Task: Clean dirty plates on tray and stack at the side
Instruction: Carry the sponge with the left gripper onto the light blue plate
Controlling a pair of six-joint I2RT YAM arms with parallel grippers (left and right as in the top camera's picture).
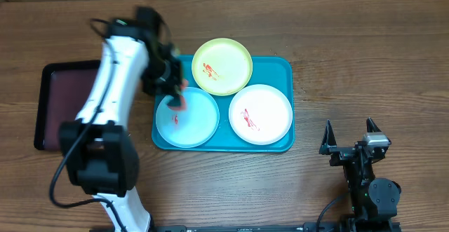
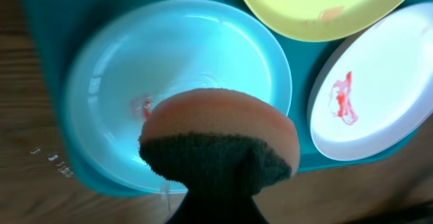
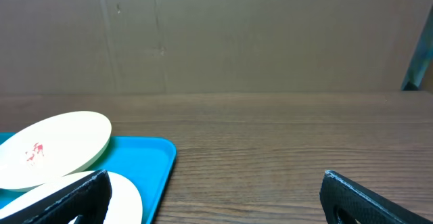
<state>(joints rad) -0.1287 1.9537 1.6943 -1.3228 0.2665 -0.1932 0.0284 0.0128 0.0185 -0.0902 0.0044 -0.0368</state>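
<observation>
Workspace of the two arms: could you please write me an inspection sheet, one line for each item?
Surface: wooden table, brown grain.
Job's things: turquoise tray holds light blue plate, yellow-green plate and white plate; each shows a red smear; the yellow-green plate overlaps the tray's far rim.
Clutter: dark maroon tray at the left, partly hidden by the left arm.
Grippers: left gripper shut on sponge over the light blue plate; right gripper open, empty, right of the tray.
Cables: black cable loops beside the left arm's base; thin cable by the right arm's base.
Surroundings: brown wall behind the table.
</observation>
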